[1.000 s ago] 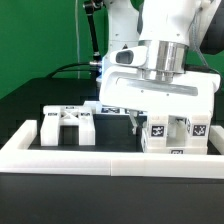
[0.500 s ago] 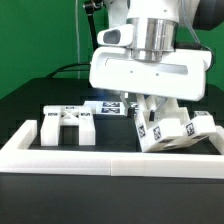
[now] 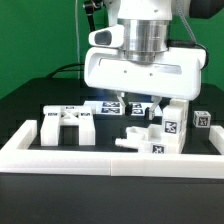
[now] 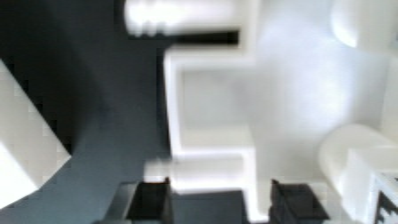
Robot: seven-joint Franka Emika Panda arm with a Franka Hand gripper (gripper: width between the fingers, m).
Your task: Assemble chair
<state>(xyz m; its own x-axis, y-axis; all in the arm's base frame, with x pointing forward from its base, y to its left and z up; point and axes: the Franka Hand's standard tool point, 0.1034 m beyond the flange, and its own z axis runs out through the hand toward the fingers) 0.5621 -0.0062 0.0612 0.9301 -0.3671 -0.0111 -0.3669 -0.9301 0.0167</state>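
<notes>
Behind the near border wall [image 3: 60, 158], the tagged chair cluster [image 3: 168, 128] stands on the desk [image 3: 25, 112] at right, a bracket piece [image 3: 66, 124] well apart to its left. Directly over the cluster's far-left part the claw [image 3: 135, 102] points down, partly open above that white part, whose long axis we judge runs near to far.

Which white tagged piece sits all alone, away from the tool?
The bracket-like piece at the exterior view's left; the other tagged pieces crowd near the tool on the exterior view's right.
</notes>
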